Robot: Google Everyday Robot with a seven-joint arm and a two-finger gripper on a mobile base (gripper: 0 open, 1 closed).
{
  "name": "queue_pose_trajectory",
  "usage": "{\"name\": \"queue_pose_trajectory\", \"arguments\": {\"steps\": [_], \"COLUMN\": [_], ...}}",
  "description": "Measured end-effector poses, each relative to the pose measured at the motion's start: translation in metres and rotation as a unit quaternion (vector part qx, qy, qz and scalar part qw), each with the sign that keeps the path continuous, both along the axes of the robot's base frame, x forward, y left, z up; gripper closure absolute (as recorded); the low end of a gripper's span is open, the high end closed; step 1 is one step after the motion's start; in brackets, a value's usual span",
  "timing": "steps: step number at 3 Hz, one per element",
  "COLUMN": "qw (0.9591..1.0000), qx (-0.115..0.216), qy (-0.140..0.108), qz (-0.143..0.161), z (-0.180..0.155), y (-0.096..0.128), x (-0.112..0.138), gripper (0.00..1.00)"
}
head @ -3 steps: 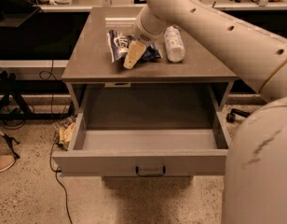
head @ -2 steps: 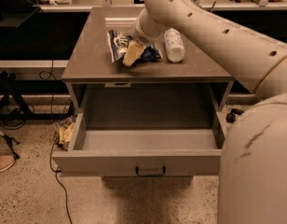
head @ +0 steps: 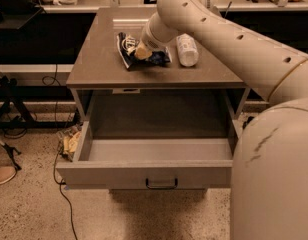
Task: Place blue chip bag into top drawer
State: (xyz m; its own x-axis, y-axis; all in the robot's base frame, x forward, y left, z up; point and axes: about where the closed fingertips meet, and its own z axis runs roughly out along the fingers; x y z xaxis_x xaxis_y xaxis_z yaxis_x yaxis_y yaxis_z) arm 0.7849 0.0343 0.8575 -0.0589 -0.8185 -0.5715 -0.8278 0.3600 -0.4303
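Note:
The blue chip bag point(head: 125, 50) lies crumpled on the grey-brown table top point(head: 99, 69), toward the back middle. My gripper point(head: 141, 51) comes in from the right and is down on the middle of the bag, covering part of it. The top drawer point(head: 119, 176) is pulled wide open below the table top. Its inside is empty, and its small dark handle point(head: 161, 184) sits centred on the front.
A white plastic bottle point(head: 187, 49) lies on the table just right of the bag. My arm point(head: 234, 39) and body point(head: 274, 174) fill the right side. Cables and a black stand point(head: 9, 109) are on the floor at left. A shelf runs behind the table.
My gripper has shifted slightly back and left over the bag. The bag has bunched up and shifted slightly; the bottle and the drawer have not moved.

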Motion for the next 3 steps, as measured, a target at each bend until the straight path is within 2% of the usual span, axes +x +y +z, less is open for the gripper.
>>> {"name": "queue_pose_trajectory", "arguments": {"steps": [1,2,3], "qw": [0.9986,0.9920,0.9866], "qx": [0.041,0.085,0.113], "qy": [-0.033,-0.093,-0.117], "qz": [-0.001,-0.006,-0.007], "z": [0.036,0.092,0.127], "y": [-0.014,-0.049,-0.109], "x": [-0.010,-0.035,-0.072], "gripper": [0.96,1.00,1.00]}}
